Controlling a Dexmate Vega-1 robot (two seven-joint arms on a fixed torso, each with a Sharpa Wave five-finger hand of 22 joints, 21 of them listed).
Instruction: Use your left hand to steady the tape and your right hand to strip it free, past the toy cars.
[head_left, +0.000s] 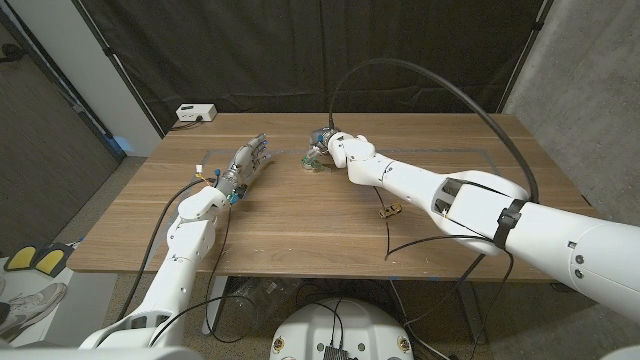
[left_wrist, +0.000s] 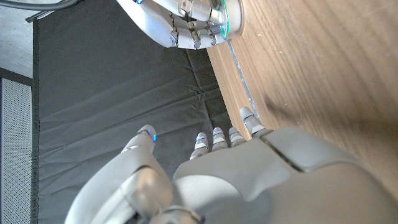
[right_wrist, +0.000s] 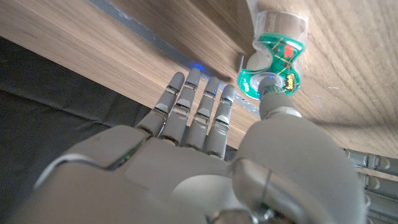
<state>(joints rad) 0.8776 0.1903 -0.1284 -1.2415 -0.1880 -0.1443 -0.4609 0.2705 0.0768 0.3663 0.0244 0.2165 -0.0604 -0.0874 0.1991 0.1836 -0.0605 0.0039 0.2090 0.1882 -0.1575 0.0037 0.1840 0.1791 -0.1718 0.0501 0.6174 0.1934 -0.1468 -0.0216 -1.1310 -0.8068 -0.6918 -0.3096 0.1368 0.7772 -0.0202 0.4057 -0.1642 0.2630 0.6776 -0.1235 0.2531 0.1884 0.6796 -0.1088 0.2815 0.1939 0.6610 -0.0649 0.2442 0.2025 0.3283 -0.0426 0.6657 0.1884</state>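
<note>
A clear green tape dispenser (head_left: 314, 161) stands on the wooden table (head_left: 300, 215) at the far middle. My right hand (head_left: 330, 148) is just behind it, fingers (right_wrist: 193, 106) partly curled, the thumb tip touching the dispenser (right_wrist: 273, 59). Nothing is pinched. My left hand (head_left: 246, 164) is to the dispenser's left, a short gap away, fingers (left_wrist: 217, 138) stretched out toward the far edge and holding nothing. A thin grey tape strip (left_wrist: 241, 81) runs along the table near that edge; the same tape strip (right_wrist: 146, 36) passes beyond my right fingers. The right hand (left_wrist: 186, 25) and dispenser (left_wrist: 227, 20) lie ahead of my left fingers.
A small brown object (head_left: 388, 210) lies on the table right of centre, too small to identify. A white box (head_left: 195, 113) sits at the far left corner. A black curtain (head_left: 300, 50) hangs behind the table. A black cable (head_left: 440, 85) arcs over my right arm.
</note>
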